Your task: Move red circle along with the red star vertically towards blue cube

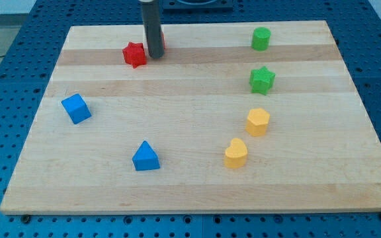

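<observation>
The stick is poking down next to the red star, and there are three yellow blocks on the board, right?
Not quite. The camera view shows two yellow blocks, not three: a yellow hexagon-like block and a yellow heart. The rest holds: my tip is down right beside the red star, on its right in the view.

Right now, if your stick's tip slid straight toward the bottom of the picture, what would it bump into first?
Probably the blue triangle block. My tip sits just right of the red star, and the board below it looks bare until that block. It might only graze it, or slip past its right side; depth is hard to judge.
</observation>
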You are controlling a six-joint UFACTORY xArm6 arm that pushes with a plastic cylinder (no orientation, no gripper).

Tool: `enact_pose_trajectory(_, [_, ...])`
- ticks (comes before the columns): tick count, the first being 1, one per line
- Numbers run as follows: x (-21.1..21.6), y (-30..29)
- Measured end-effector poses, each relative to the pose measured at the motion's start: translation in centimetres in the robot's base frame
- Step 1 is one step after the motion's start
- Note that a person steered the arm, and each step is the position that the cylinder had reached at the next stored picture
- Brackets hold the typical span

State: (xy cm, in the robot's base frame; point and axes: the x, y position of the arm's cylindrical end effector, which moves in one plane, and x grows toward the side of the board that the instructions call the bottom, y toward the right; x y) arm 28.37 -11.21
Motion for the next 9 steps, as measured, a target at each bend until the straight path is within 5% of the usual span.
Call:
enact_pose_trajectory(1, [0.6,-7.3])
enact_pose_trajectory(2, [0.6,-6.7])
enact_pose_trajectory(4, [1.0,7.5])
enact_pose_trajectory(6, [-6.4,-4.1])
enact_pose_trajectory(7, [-7.5,-5.4])
enact_pose_trajectory(8, [-4.1,0.2])
enact_pose_trajectory(9, [5.6,4.6])
